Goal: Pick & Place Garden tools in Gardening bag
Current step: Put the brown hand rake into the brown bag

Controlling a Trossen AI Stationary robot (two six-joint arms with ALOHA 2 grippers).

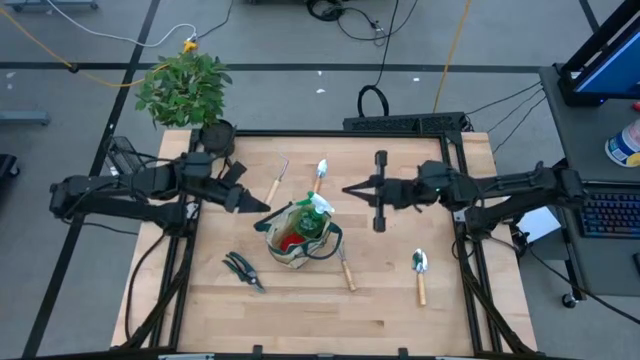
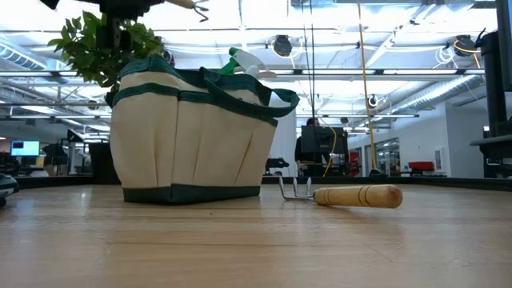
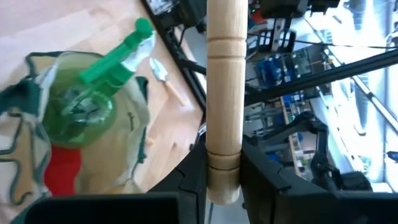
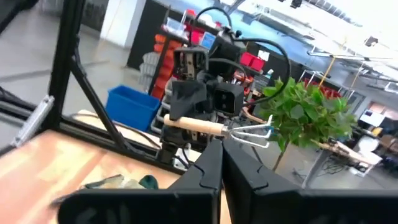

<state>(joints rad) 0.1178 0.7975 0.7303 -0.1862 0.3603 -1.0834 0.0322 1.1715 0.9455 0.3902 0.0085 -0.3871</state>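
The beige gardening bag with green trim stands mid-table, with a green spray bottle and red gloves inside. My left gripper hangs just left of the bag, shut on a wooden-handled rake. Across the bag from it, my right gripper is shut on nothing. Flat on the table lie black pruning shears, a second rake and two trowels. My left gripper pinches the rake's wooden handle near its butt end between its two fingers. The handle sticks out beyond the fingers toward the table's far side. The rake is lifted clear of the table, roughly level, its tines away from the gripper.
A potted green plant in a black pot stands at the far left corner. A black frame edges the table's far and right sides. Bare wood lies along the near edge.
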